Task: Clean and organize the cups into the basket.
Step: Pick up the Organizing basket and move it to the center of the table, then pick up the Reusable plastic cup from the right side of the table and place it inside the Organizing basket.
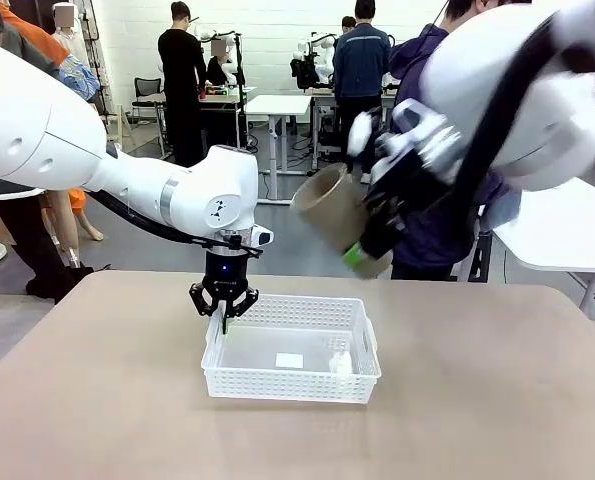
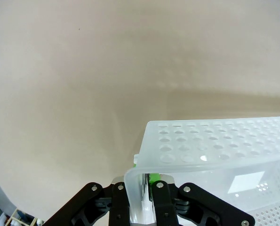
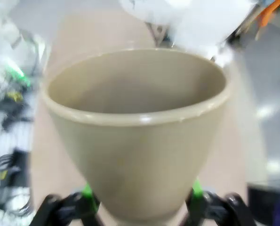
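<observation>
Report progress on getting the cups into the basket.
Done: nothing yet; no cup lies in the basket. In hand: the left gripper is shut on the basket's left rim, and the right gripper holds a tan cup tilted in the air above the table. Left: setting that cup into the basket.

The bench is a plain matte beige. The basket is white, its sides patterned with a fine lattice of small holes, and it has a white label on its floor. The cup is an even tan-brown with no pattern. The left gripper and right gripper are black with bright green pads.
</observation>
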Controlling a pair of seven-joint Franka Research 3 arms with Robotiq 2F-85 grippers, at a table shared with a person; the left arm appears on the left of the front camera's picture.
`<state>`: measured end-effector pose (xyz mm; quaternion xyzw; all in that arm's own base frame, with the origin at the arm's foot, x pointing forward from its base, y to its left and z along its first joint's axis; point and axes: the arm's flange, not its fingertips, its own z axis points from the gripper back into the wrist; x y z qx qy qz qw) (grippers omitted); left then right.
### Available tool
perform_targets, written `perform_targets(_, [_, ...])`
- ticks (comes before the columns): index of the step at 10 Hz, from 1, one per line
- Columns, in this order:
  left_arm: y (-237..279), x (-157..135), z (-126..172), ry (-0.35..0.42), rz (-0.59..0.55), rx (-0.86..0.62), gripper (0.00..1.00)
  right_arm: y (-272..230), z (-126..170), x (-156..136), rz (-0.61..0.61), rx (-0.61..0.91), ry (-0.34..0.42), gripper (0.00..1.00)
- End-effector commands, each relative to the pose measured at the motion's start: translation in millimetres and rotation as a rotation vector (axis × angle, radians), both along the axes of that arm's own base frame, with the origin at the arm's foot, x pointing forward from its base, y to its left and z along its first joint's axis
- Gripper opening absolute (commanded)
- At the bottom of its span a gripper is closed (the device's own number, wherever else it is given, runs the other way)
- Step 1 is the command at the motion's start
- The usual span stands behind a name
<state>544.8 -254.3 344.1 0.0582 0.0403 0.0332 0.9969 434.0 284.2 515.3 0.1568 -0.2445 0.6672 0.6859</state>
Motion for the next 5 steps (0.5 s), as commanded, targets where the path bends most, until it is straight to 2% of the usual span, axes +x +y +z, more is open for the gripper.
perform_targets(1, [-0.7, 0.6, -2.5, 0.000, -0.001, 0.009, 0.00, 33.1, -30.9, 37.9, 0.027, -0.183, 0.114, 0.81])
perform_targets(3, [-0.7, 0.6, -2.5, 0.000, -0.001, 0.009, 0.00, 64.5, -64.1, 42.7, 0.074, -0.243, 0.149, 0.81])
perform_targets(5, [-0.7, 0.6, -2.5, 0.000, -0.001, 0.009, 0.00, 74.5, -87.0, 49.6, 0.086, -0.276, 0.184, 0.81])
